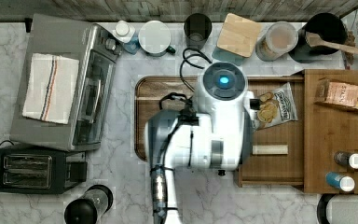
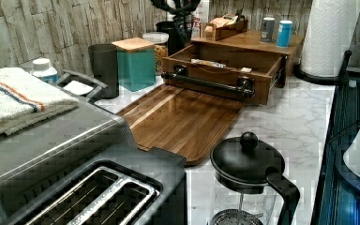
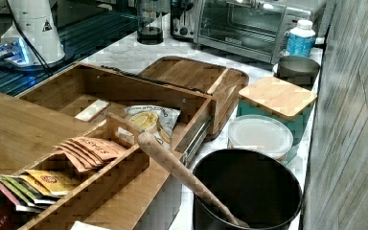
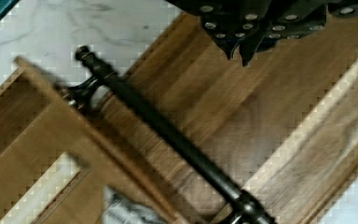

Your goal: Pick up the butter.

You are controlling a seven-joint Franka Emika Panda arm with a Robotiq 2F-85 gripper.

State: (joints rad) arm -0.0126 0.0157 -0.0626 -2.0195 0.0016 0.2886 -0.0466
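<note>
In the top view, the butter [image 1: 270,149] lies flat in the open drawer [image 1: 279,175] at the right of the frame, a pale stick lying left to right. The snack bag [image 1: 275,105] sits above it in the same drawer, apart from it. The white robot arm [image 1: 200,135] covers the frame's centre and hides the drawer's left part.

In the left view, the drawer [image 2: 215,86] stands open at upper centre, its dark handle [image 2: 206,82] facing the cutting board [image 2: 178,119]. A pale end of the butter [image 2: 246,70] shows at the drawer's right wall.

In the right view, the butter [image 3: 92,110] rests on the drawer floor at centre left, just left of the snack bag [image 3: 152,120].

In the wrist view, the gripper [image 4: 242,49] hangs over the cutting board [image 4: 261,126], its dark fingertips drawn close together with barely any gap. The butter [image 4: 42,191] lies inside the drawer, beyond the handle [image 4: 168,135], well apart from the gripper.
</note>
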